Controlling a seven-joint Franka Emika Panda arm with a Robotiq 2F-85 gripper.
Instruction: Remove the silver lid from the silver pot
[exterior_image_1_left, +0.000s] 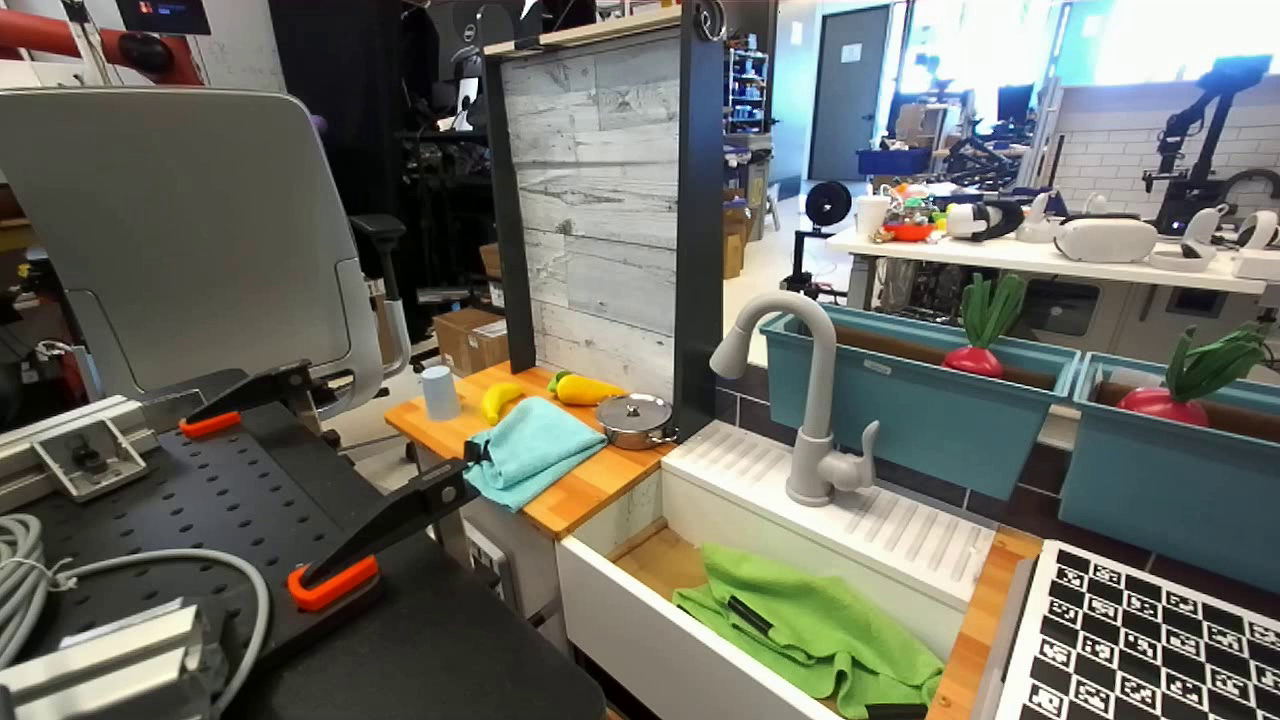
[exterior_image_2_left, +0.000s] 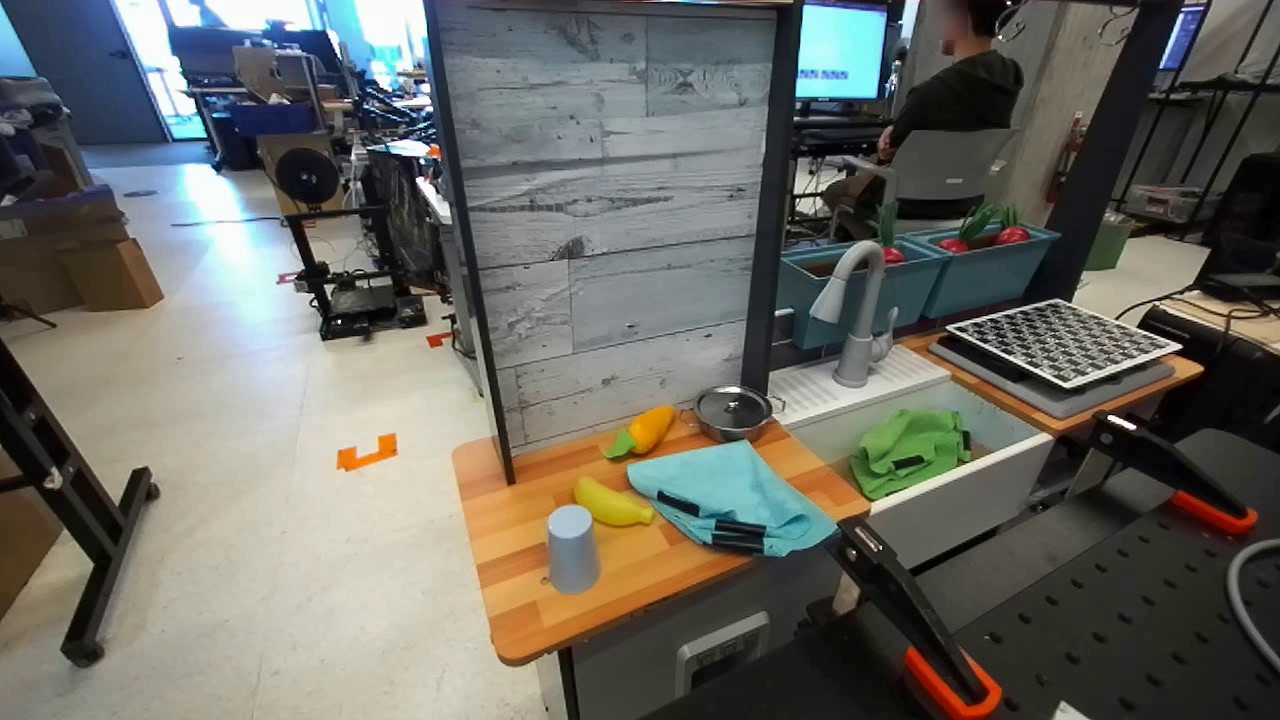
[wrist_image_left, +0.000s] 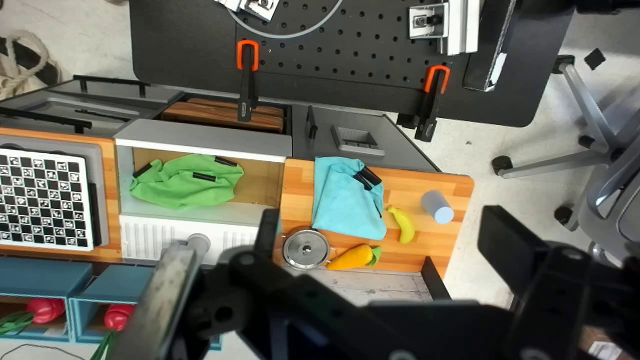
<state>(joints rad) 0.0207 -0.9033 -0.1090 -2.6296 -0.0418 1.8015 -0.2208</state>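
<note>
The silver pot (exterior_image_1_left: 628, 439) stands on the wooden counter (exterior_image_1_left: 600, 492) against the grey plank wall, with the silver lid (exterior_image_1_left: 634, 411) on top. The lid has a dark knob in its middle. The pot (exterior_image_2_left: 727, 434) and lid (exterior_image_2_left: 733, 406) show in an exterior view too. In the wrist view the lid (wrist_image_left: 306, 248) is seen from above, just right of my left finger. My gripper (wrist_image_left: 382, 222) is wide open and empty, high above the counter. It is out of view in both exterior views. The lid hides the pot's inside.
Near the pot lie a blue cloth (wrist_image_left: 347, 200), a yellow-orange toy vegetable (wrist_image_left: 351, 257), a banana (wrist_image_left: 403, 225) and a blue cup (wrist_image_left: 437, 206). The plank wall (exterior_image_2_left: 620, 200) rises behind. The sink (exterior_image_1_left: 690, 640) holds a green cloth (exterior_image_1_left: 820, 620); a faucet (exterior_image_1_left: 815, 400) stands over it.
</note>
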